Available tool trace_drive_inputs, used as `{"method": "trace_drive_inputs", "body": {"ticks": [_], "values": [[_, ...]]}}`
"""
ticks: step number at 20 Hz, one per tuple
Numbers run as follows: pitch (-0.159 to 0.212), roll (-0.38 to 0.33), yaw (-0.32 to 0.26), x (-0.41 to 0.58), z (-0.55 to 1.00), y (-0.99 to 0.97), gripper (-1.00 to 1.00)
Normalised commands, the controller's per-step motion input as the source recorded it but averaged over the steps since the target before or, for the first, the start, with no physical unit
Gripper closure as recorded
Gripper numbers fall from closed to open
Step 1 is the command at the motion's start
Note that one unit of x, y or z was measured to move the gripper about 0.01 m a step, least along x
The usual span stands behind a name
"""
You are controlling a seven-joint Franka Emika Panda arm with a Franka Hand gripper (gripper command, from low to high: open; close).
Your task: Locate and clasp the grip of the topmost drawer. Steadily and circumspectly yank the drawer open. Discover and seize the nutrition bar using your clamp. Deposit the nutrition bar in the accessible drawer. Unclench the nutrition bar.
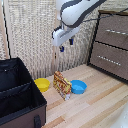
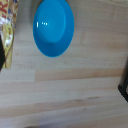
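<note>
Clamp high over floor; drawer shut, off to the right.

Clamp (image 1: 65, 48) hangs in the air, holding nothing; its fingers stand wide apart. Top drawer (image 1: 114, 31) looks closed, its handle running level, to the exterior view's right and farther back. Bar (image 1: 62, 84) stands tilted on the wood floor (image 1: 95, 105) almost under the clamp, between yellow bowl (image 1: 42, 84) and blue bowl (image 1: 78, 87). Likely reach first: rightward to the handle.

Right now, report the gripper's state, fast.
Gripper: open and holding nothing, hanging in the air above the nutrition bar and the blue bowl.
</note>
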Motion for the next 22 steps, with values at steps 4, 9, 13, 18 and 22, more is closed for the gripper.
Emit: {"method": "trace_drive_inputs", "body": {"ticks": [4, 9, 13, 18, 22], "values": [[-0.026, -0.349, 0.172, -0.015, -0.02, -0.14, -1.00], [-0.052, -0.364, 0.161, -0.007, -0.08, -0.15, -1.00], [-0.054, -0.369, 0.148, 0.000, -0.09, -0.15, -1.00], [-0.009, -0.375, 0.112, 0.079, -0.01, -0.03, -1.00], [0.024, -0.375, 0.012, 0.337, 0.02, 0.02, -1.00]]}}
